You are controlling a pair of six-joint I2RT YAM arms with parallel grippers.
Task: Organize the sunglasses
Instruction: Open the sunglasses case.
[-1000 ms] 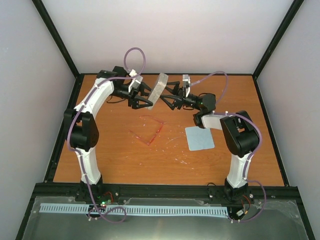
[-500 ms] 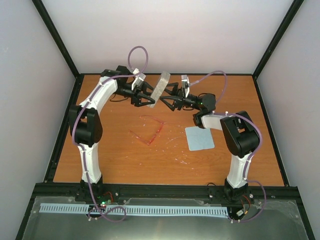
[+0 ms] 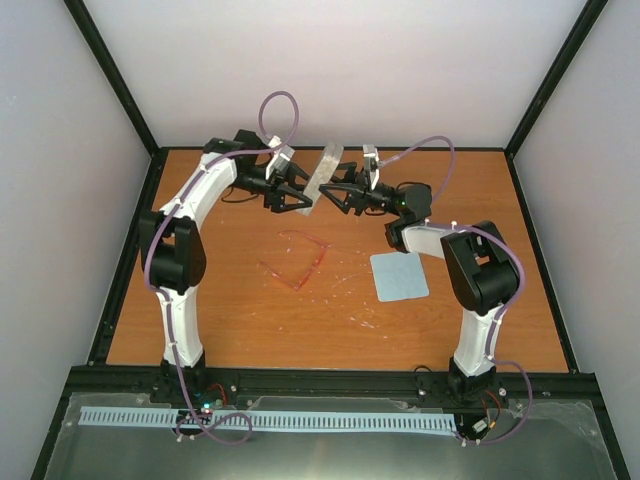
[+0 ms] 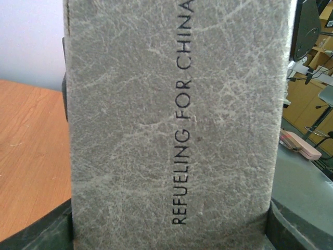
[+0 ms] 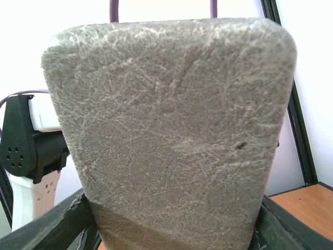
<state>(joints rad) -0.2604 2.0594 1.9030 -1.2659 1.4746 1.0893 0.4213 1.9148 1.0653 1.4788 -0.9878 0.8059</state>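
Observation:
The grey case (image 3: 322, 172) is held up on end above the back of the table, tilted, between my two grippers. My right gripper (image 3: 340, 193) is shut on its lower part from the right. My left gripper (image 3: 302, 195) has its jaws spread either side of the case from the left. The case fills the left wrist view (image 4: 171, 120), where it reads "REFUELING FOR CHINA", and the right wrist view (image 5: 171, 130). The red-pink sunglasses (image 3: 297, 262) lie unfolded on the table, nearer than both grippers and apart from them.
A light blue square cloth (image 3: 399, 276) lies flat to the right of the sunglasses. The wooden table (image 3: 230, 320) is walled in by white panels and black frame posts. Both arms reach toward the back centre.
My left gripper has barely moved, and its jaws still straddle the case. The case has shifted slightly back and more upright. The sunglasses and cloth have not moved.

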